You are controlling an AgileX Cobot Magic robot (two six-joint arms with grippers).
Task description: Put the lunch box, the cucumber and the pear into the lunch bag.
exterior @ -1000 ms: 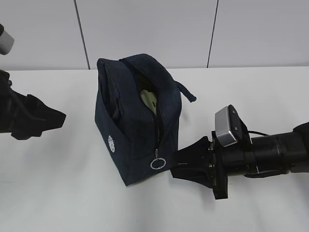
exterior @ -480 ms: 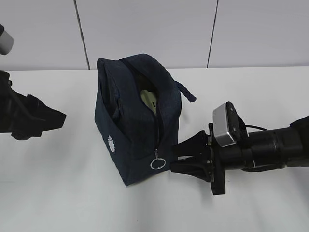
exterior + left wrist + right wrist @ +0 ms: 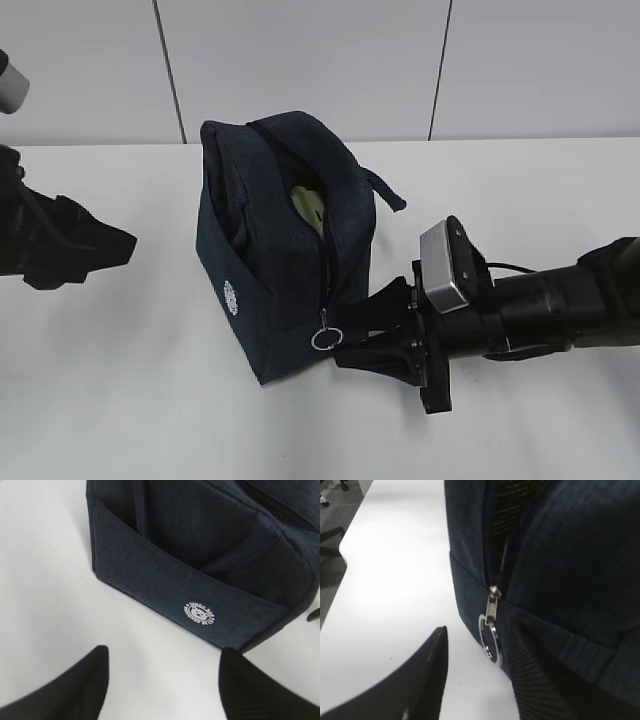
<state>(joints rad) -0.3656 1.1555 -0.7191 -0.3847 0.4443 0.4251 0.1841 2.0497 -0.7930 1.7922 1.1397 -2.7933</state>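
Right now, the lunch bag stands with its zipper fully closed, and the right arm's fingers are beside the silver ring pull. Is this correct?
Not quite. The zipper on the lunch bag is open, not closed: the exterior view shows a pale item inside the gap. The rest holds: the right fingers are beside the silver ring pull.

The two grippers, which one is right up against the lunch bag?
The right gripper, open with its fingers at the bag's lower corner beside the zipper ring. The left gripper sits off to the side, clear of the bag.
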